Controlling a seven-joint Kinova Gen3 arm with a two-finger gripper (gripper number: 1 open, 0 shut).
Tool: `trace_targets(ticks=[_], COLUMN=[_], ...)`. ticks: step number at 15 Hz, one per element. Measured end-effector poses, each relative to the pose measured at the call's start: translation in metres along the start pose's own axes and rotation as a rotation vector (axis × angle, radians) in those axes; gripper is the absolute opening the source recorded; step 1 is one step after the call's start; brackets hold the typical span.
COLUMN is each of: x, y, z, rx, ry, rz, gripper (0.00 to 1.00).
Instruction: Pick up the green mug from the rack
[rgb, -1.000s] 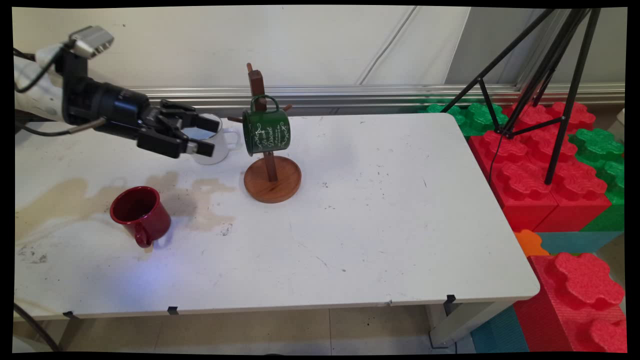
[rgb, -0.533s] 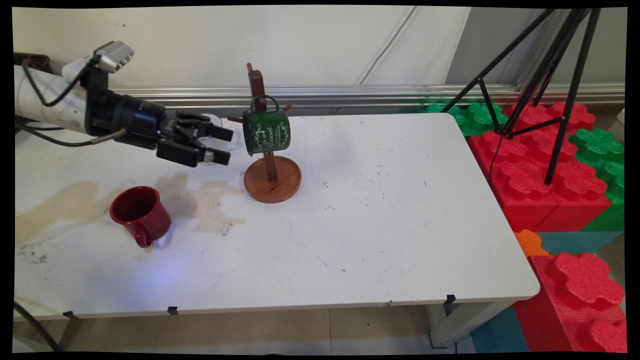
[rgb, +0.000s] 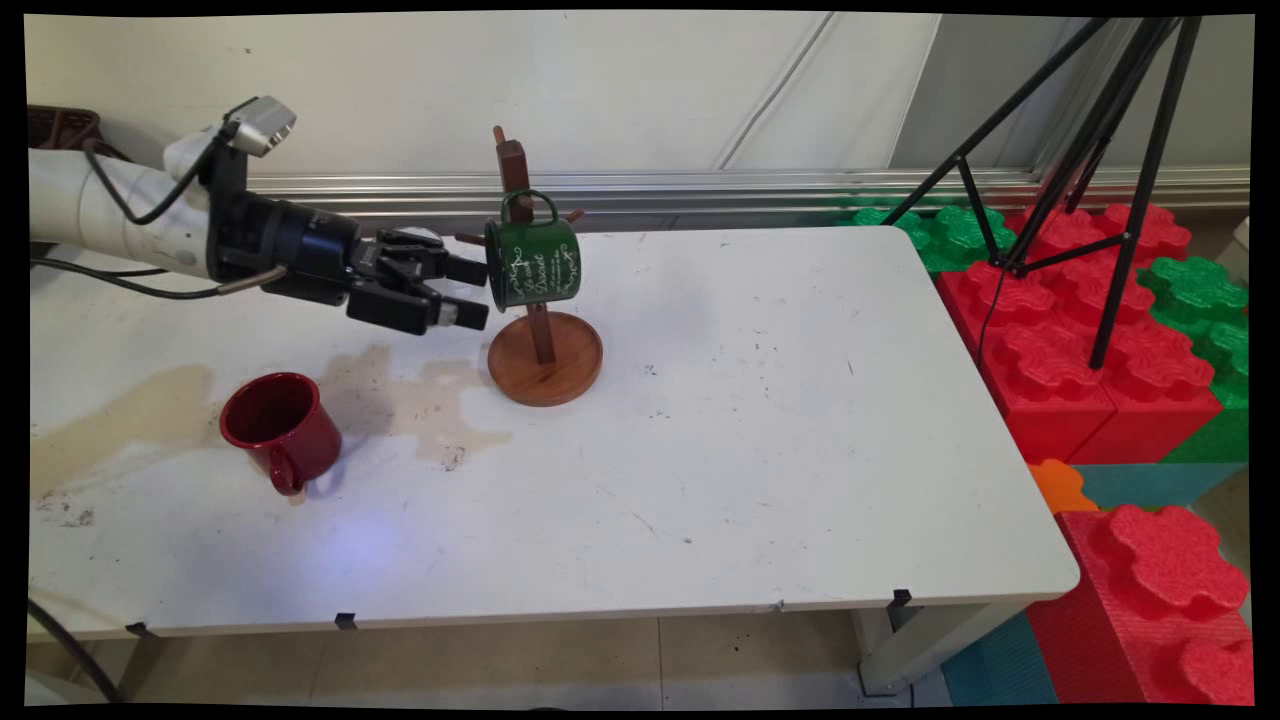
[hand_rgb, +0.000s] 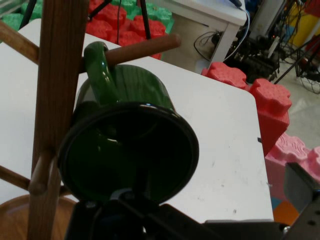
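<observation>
Claw, fingers spread wide and empty, level at the mouth of a green enamel mug hung by its handle on a wooden mug tree; white script on it unreadable. Red mug near-left on stained worktop.

White arm reaching in from the left, held level, tool spread (fingers apart)
</observation>
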Motion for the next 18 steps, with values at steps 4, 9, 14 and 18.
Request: trace_targets(ticks=[4, 9, 14, 18], x=[-0.001, -0.001, -0.002, -0.004], y=[-0.001, -0.003, -0.004, -0.003], z=[0.008, 0.021, 0.029, 0.032], rx=[0.005, 0.017, 0.032, 0.04], ry=[0.017, 0.041, 0.057, 0.062], rz=[-0.017, -0.051, -0.081, -0.1], gripper=[1.0, 1.0, 1.0, 1.0])
